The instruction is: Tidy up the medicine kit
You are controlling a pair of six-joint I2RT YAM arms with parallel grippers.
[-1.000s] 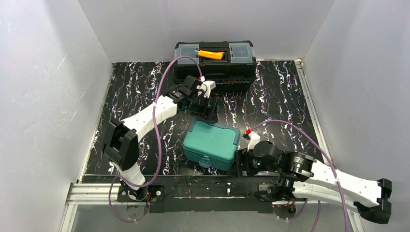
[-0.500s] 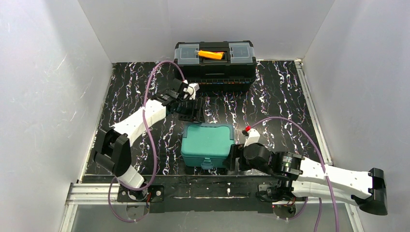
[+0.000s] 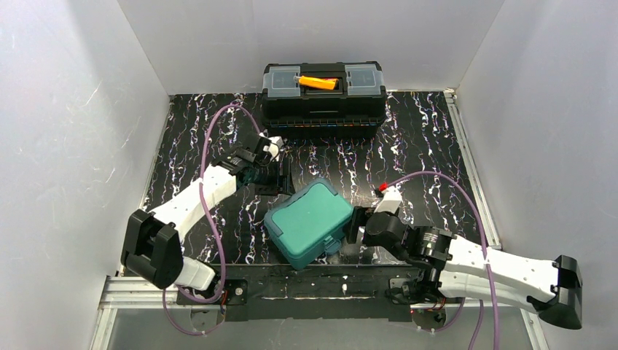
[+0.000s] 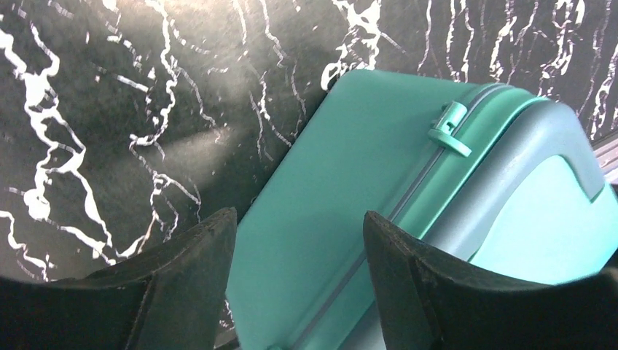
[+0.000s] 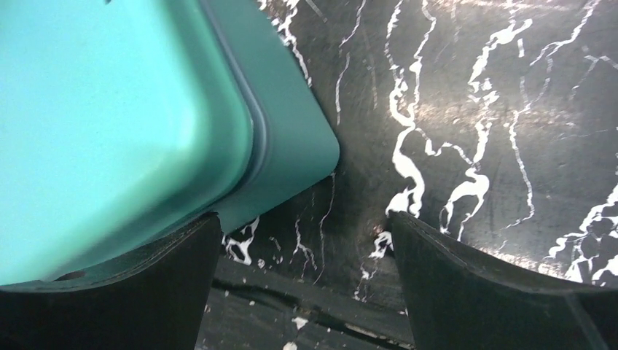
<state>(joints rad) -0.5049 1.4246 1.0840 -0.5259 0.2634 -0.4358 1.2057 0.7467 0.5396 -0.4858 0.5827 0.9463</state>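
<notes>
Top external, medicine kit [image 3: 306, 222]: lid shut, skewed on the tabletop [image 3: 430, 146], near edge, middle.
Top external, toolbox [image 3: 324, 95]: far edge, well apart from the medicine kit.
Left wrist, left end effector [image 4: 299, 219]: fingers apart, empty, medicine kit beyond them.
Right wrist, right end effector [image 5: 304, 217]: fingers apart, clamping nothing; medicine kit's corner just beside one finger.

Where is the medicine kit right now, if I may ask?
Top view: the medicine kit lies skewed at centre front, right end effector beside its right edge, left end effector behind it.
</notes>
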